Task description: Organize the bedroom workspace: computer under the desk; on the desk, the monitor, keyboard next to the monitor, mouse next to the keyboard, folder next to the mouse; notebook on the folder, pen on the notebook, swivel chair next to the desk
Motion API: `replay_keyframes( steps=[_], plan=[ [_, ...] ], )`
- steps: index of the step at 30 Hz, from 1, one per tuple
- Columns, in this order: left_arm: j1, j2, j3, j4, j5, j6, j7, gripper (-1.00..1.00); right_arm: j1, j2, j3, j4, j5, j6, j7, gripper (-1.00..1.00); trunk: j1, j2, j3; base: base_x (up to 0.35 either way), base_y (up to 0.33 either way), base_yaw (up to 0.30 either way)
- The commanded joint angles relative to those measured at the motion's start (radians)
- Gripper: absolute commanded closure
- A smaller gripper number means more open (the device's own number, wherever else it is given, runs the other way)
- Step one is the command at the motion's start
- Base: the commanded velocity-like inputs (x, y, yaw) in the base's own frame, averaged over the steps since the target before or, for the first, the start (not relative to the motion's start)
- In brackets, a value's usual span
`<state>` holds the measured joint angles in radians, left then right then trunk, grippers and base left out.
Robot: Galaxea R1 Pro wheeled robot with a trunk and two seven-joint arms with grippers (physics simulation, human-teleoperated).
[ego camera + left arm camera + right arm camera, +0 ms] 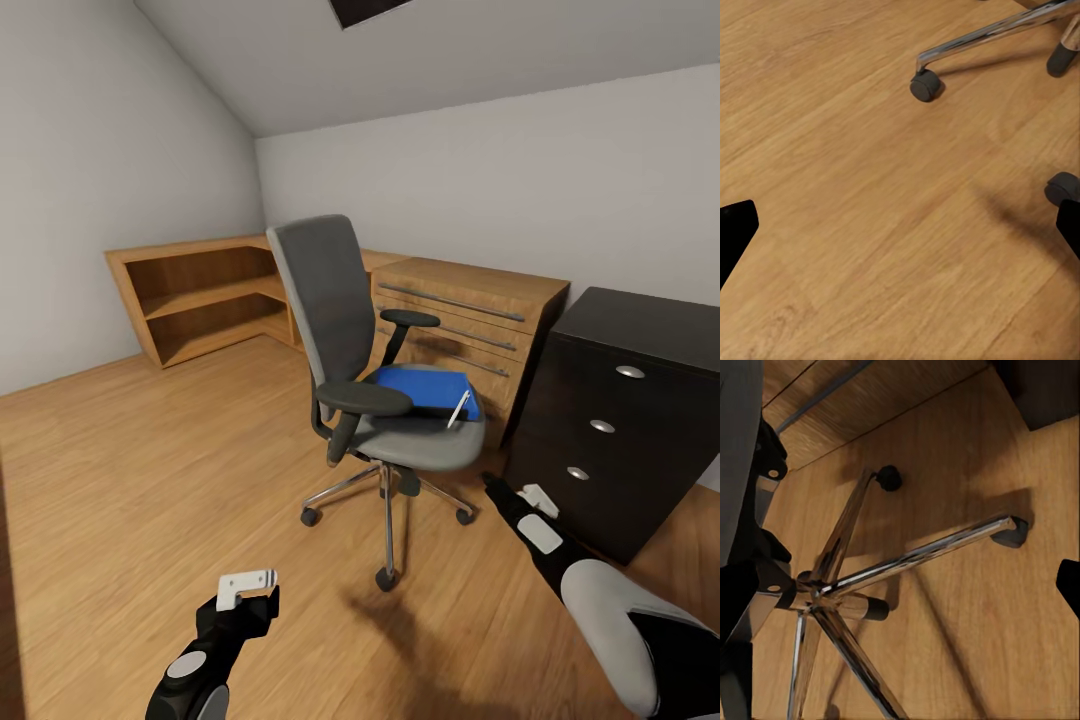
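Swivel chair [375, 380], standing on wood floor [150, 470] before the drawers, carrying blue folder [425, 388] with white pen [458, 409] awaiting transfer; left hand [250, 585] and right hand [515, 498] both hanging low, open, holding nothing.

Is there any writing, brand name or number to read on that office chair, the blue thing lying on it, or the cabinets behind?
None: no text shows on the grey padded swivel chair, the flat blue folder, the black three-drawer cabinet or the light wooden drawer unit.
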<state>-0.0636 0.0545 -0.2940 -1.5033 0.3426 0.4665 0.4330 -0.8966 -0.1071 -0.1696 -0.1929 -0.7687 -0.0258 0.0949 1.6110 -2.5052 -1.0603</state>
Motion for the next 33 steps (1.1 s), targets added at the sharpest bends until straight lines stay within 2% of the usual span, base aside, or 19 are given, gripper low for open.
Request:
replay_keyframes(
  steps=[1, 7, 18, 26, 33],
  plan=[
    [-0.001, 0.001, -0.003, -0.001, 0.01, 0.002, 0.01, -1.0, -0.001, 0.001, -0.003, -0.014, -0.006, -0.003, -0.024, -1.0, 0.0, 0.0, -0.001, 0.0, 0.0, 0.0],
    [-0.001, 0.002, -0.003, 0.0, 0.01, 0.003, 0.009, -1.0, -0.001, 0.005, -0.001, -0.066, -0.006, -0.005, -0.097, -1.0, 0.0, 0.0, -0.001, 0.0, 0.0, 0.0],
    [-0.001, 0.001, -0.003, 0.001, 0.01, 0.002, 0.01, -1.0, -0.001, 0.009, 0.0, -0.073, -0.003, -0.011, -0.1, -1.0, 0.0, 0.0, -0.001, 0.0, 0.0, 0.0],
    [-0.001, 0.001, -0.004, 0.004, 0.01, 0.001, 0.01, -1.0, -0.001, 0.012, 0.005, -0.069, 0.0, -0.07, -0.101, -1.0, 0.0, 0.0, -0.001, 0.001, 0.0, 0.0],
    [-0.001, 0.001, -0.004, 0.005, 0.009, 0.001, 0.01, -1.0, -0.001, 0.03, 0.005, -0.069, 0.004, -0.078, -0.101, -1.0, 0.0, 0.0, -0.001, 0.172, 0.0, 0.0]
  ],
)
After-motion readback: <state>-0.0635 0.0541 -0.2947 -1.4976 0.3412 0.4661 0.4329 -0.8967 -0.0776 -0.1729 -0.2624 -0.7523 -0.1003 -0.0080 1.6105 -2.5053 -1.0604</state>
